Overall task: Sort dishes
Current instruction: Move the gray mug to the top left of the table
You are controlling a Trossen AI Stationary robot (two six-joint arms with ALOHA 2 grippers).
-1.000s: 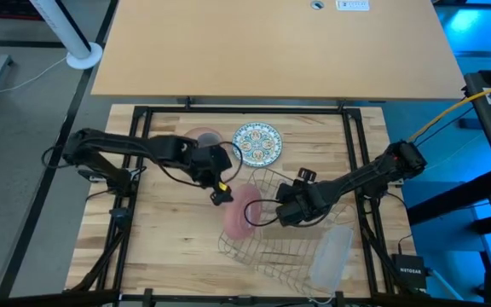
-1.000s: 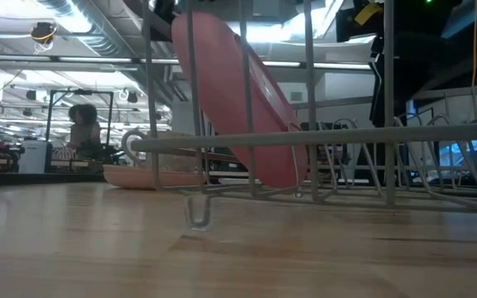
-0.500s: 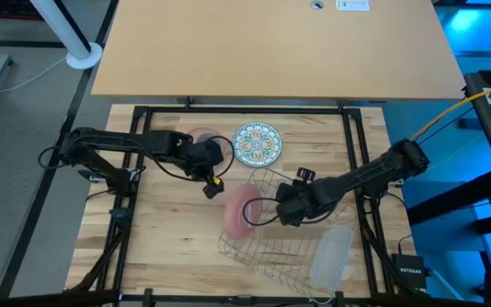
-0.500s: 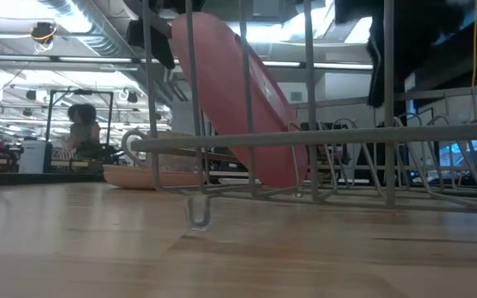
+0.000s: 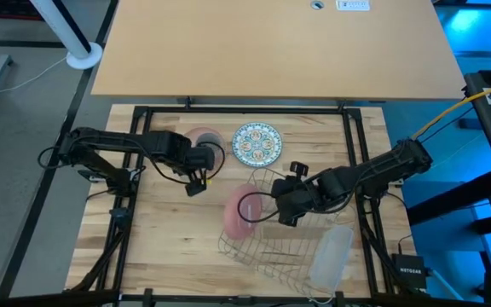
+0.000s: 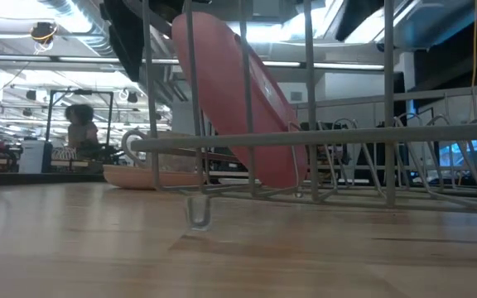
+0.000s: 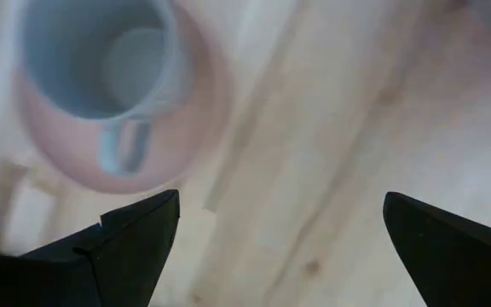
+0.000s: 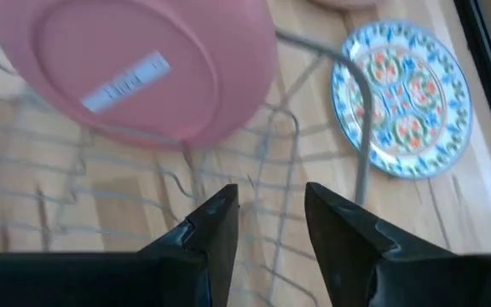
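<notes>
The wooden surface (image 5: 169, 230) holds a wire rack (image 5: 267, 243); left hand (image 7: 271, 230) released, right hand (image 8: 269, 213) slightly parted, empty.

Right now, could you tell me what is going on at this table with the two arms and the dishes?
The robot is sorting dishes. One pink plate already stands tilted in the wire rack. The left gripper, open and empty, hangs beside the second pink plate, which carries the grey mug. The right gripper is over the rack, fingers slightly apart, holding nothing. The patterned plate lies flat on the table beyond the rack.
</notes>
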